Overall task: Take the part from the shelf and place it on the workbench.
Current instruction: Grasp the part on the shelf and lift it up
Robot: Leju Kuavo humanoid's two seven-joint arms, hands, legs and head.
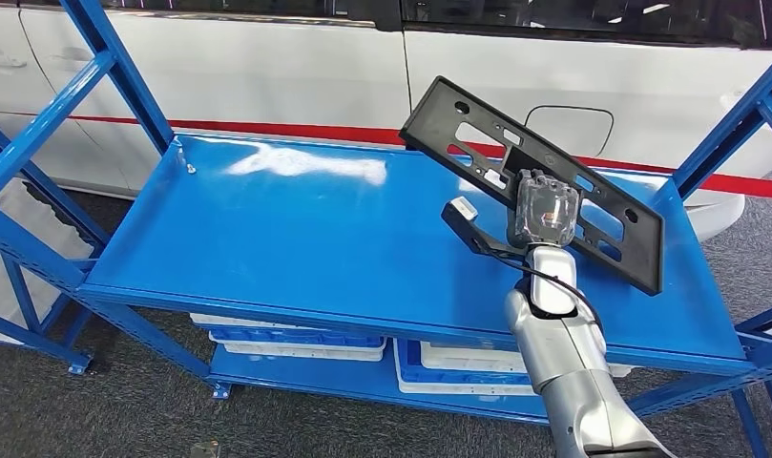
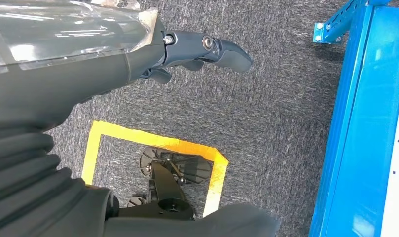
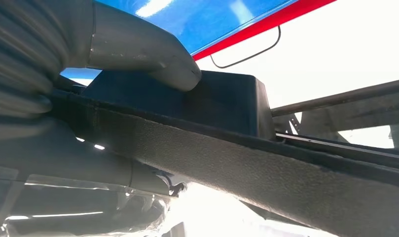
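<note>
The robot's right hand grips a flat black part, holding it tilted above the right side of the blue shelf, a white vehicle behind. The left hand hangs over grey carpet, fingers open, holding nothing.

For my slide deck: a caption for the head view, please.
Right hand holds a flat black plastic perforated plate tilted above the glossy blue metal shelf, white vehicle behind.

Black perforated part, tilted above shelf
</note>
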